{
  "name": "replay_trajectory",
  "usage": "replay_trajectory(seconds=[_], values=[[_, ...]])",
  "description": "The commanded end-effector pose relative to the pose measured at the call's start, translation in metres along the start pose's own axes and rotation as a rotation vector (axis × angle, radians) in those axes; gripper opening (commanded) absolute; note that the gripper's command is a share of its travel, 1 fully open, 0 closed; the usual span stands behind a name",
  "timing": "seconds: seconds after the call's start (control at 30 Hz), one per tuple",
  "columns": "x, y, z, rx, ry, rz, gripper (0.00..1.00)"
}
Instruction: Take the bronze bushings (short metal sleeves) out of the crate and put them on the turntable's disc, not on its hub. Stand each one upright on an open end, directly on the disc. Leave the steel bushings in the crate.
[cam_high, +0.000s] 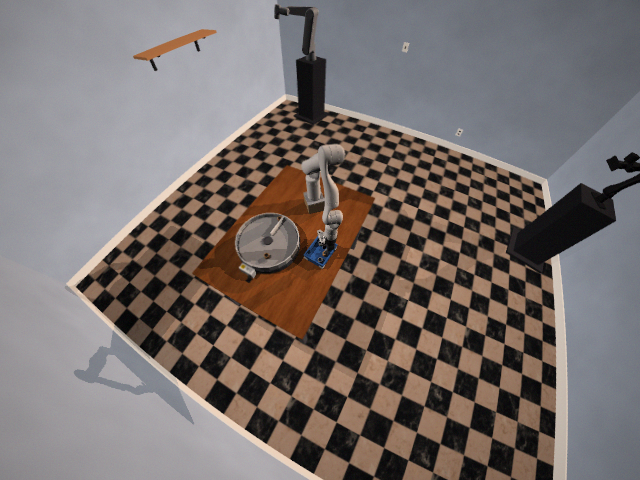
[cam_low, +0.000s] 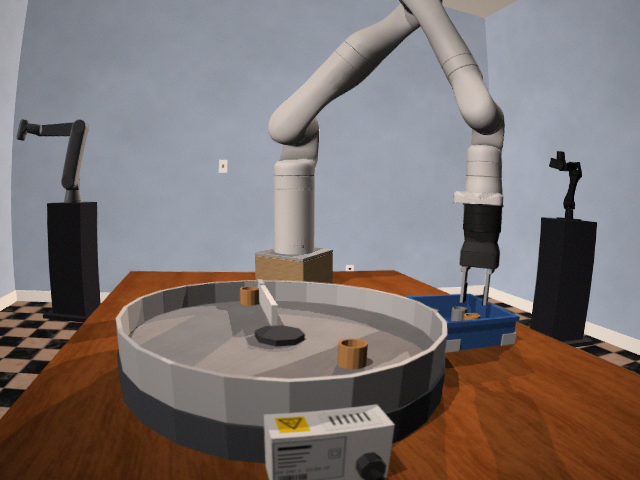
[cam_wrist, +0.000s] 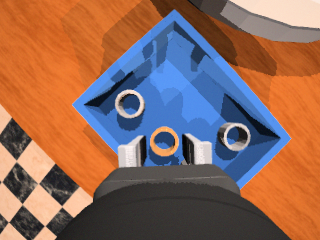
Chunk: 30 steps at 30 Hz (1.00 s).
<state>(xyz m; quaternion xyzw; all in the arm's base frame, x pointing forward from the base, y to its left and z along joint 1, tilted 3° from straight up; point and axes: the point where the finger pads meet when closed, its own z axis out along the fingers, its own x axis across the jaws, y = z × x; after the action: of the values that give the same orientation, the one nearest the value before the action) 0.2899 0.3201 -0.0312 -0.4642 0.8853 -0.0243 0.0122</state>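
The blue crate sits on the wooden table to the right of the turntable. In the wrist view a bronze bushing stands upright in the crate, with a steel bushing to its left and another steel bushing to its right. My gripper is open, pointing straight down into the crate, its fingers on either side of the bronze bushing and not closed on it. Two bronze bushings stand upright on the grey disc, one near the front and one at the back. The dark hub is bare.
A raised grey rim surrounds the disc, and a white divider wall runs from the hub to the back. A control box sits in front of the turntable. The arm's base block stands behind it.
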Motion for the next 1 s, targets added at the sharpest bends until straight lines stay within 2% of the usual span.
replay_trajectory(seconds=[0.0, 0.47, 0.97], values=[[0.0, 0.0, 0.001, 0.0, -0.001, 0.0, 0.76], [0.0, 0.0, 0.018, 0.0, -0.001, 0.0, 0.76], [0.0, 0.0, 0.019, 0.0, -0.001, 0.0, 0.76]])
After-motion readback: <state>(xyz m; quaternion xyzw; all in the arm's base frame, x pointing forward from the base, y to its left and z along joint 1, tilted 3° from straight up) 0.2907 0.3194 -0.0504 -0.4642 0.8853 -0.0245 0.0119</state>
